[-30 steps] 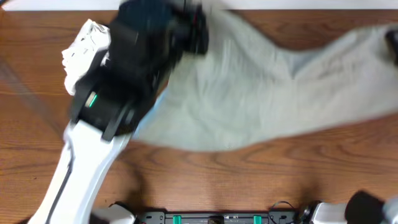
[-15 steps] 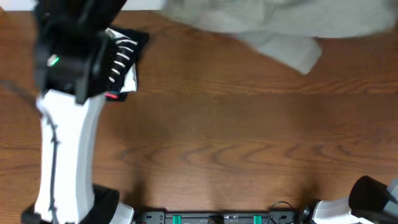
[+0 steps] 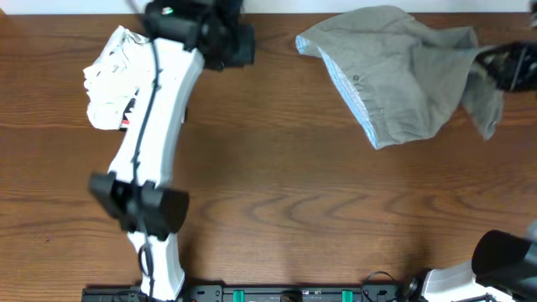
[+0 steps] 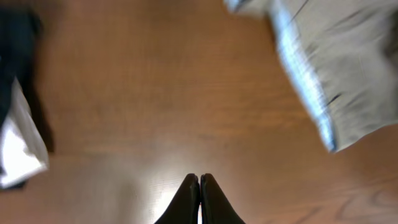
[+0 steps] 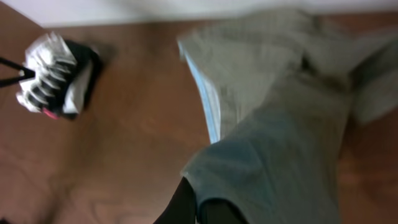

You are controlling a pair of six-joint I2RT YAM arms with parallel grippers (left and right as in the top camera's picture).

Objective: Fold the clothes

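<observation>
The khaki shorts (image 3: 394, 75) lie bunched at the back right of the table, with the pale blue inner waistband (image 3: 348, 88) showing along their left edge. My right gripper (image 3: 495, 65) is at their right side. In the right wrist view it (image 5: 200, 202) is shut on a fold of the shorts (image 5: 280, 124), and the cloth drapes over its fingers. My left gripper (image 3: 242, 44) hovers at the back of the table, left of the shorts. It (image 4: 199, 182) is shut with nothing between the fingers, over bare wood, with the shorts (image 4: 339, 62) ahead to the right.
A folded black-and-white striped garment (image 3: 113, 80) with a red mark lies at the back left, also seen as the striped garment (image 5: 56, 74) in the right wrist view. The left arm (image 3: 151, 151) stretches across the left half of the table. The table's far edge (image 3: 277, 10) runs just behind the shorts.
The shorts, held up in the air over the table a second ago, are now gathered in a heap at the back right. The left arm moved down, and its gripper holds no cloth.
</observation>
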